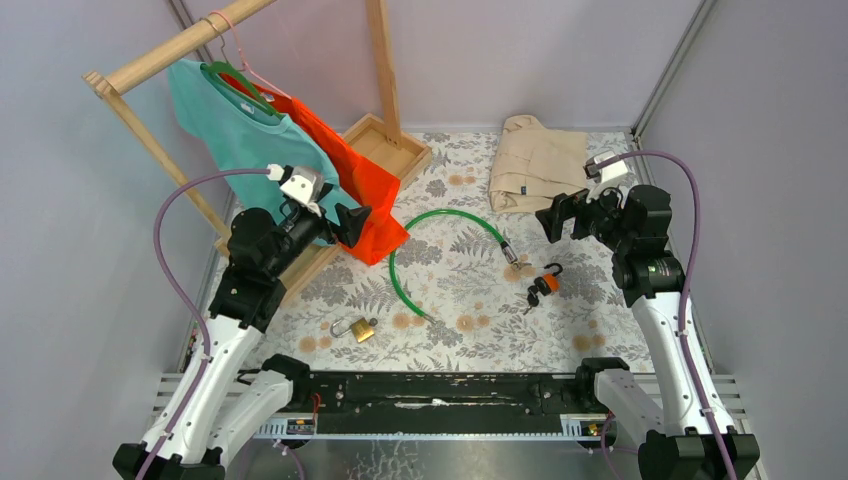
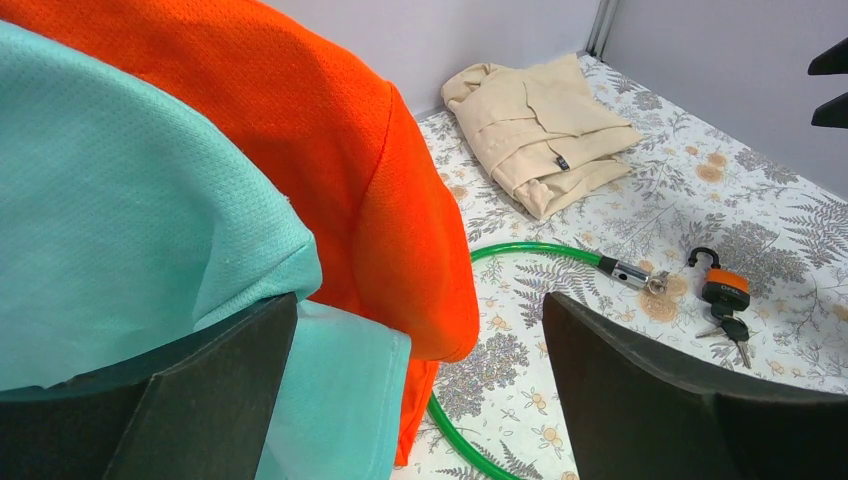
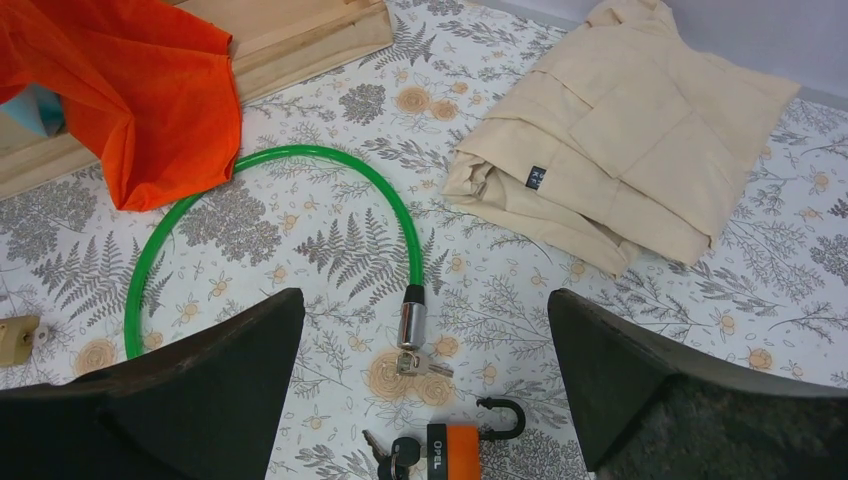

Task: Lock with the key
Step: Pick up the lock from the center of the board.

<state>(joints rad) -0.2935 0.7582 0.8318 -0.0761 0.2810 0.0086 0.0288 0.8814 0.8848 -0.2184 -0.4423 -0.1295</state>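
Nothing done yet: padlock [image 1: 545,284] lies open, keys [image 1: 530,297] untouched; left tool [image 1: 330,222] and right tool [image 1: 572,215] spread, empty.

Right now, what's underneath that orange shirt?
The orange shirt hangs over the rack's wooden base, the flowered table and part of the green cable; whatever else lies beneath is hidden.
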